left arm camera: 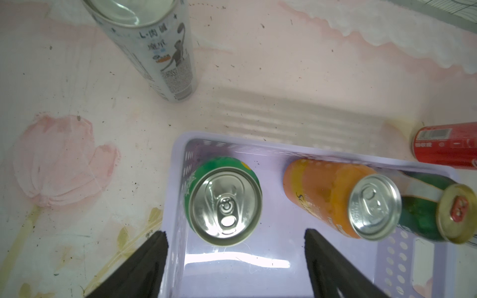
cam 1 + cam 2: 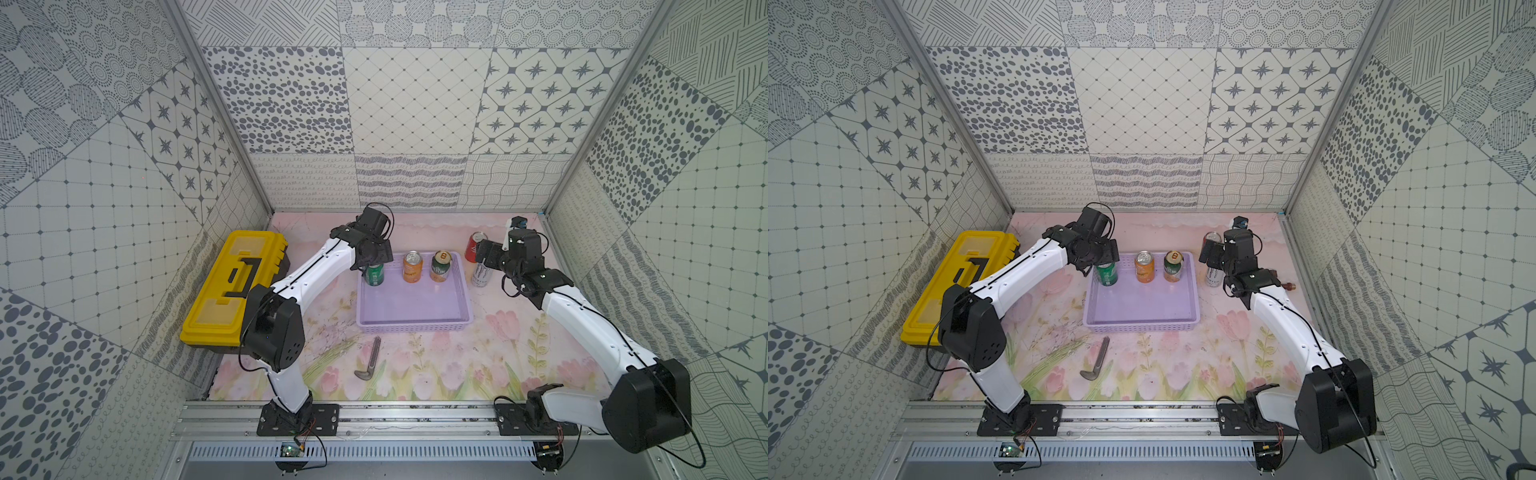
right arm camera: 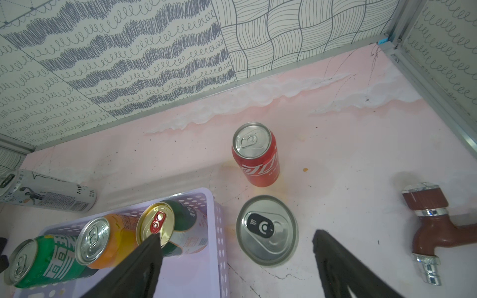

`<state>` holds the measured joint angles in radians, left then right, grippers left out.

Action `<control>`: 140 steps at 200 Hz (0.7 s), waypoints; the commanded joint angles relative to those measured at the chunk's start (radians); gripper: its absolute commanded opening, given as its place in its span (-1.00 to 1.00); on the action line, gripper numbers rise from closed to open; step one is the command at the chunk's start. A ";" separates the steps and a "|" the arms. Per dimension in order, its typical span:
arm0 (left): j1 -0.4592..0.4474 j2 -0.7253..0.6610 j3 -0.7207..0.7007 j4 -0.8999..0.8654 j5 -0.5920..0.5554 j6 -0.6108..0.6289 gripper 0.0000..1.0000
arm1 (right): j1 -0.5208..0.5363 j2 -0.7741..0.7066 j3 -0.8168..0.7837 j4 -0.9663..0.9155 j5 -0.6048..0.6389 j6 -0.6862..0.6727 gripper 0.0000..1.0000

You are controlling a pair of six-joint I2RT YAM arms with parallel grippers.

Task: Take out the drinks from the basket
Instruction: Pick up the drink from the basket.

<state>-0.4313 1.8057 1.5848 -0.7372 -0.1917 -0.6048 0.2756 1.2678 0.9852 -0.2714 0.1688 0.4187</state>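
Nearest, the aluminium rail (image 2: 415,417), ribbed, runs across the bottom of the frame with both arm bases bolted to it. Beyond it lies the floral mat (image 2: 457,365), pink tulips, scuffed. Lower centre: a grey ridged metal bar (image 2: 371,361) with a hooked end, lying flat.

Centre: the basket (image 2: 415,328), lavender plastic, shallow, rectangular, with perforated walls and a glossy solid floor. Three cans stand upright along its far wall: green can (image 2: 375,275) in the left corner, orange can (image 2: 412,268), dark green can with gold lid (image 2: 441,266). On the mat right of the basket, close together: red can (image 2: 473,245) and a taller silver-white can (image 2: 481,278).

Over the green can hangs the left gripper (image 2: 373,259). The left wrist view shows its black fingers (image 1: 144,263) spread wide either side, clear of the can. The right gripper (image 3: 237,234) is likewise spread, above the silver-white can's lid.

Wrist views alone show a second silver-white can (image 1: 154,51) on the mat beyond the basket; the left arm hides it from above. The right wrist view gives a brown tap (image 3: 433,222) with a chrome spout. Left edge: yellow toolbox (image 2: 232,286), black handle.
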 commanded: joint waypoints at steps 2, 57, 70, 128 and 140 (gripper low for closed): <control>0.028 0.053 0.040 -0.056 0.010 0.037 0.69 | 0.004 -0.017 -0.008 0.043 0.006 -0.003 0.90; 0.043 0.116 0.056 -0.047 0.048 0.038 0.57 | 0.004 -0.007 -0.005 0.044 0.004 -0.004 0.90; 0.043 0.128 0.060 -0.047 0.054 0.038 0.54 | 0.002 -0.007 -0.005 0.044 0.006 -0.003 0.90; 0.031 0.150 0.055 -0.055 0.043 0.043 0.52 | 0.001 0.002 -0.006 0.047 0.001 -0.001 0.90; 0.031 0.155 0.053 -0.056 0.041 0.045 0.49 | -0.001 0.002 -0.006 0.046 0.002 0.002 0.91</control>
<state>-0.3965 1.9434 1.6329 -0.7464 -0.1490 -0.5873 0.2752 1.2682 0.9852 -0.2710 0.1680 0.4191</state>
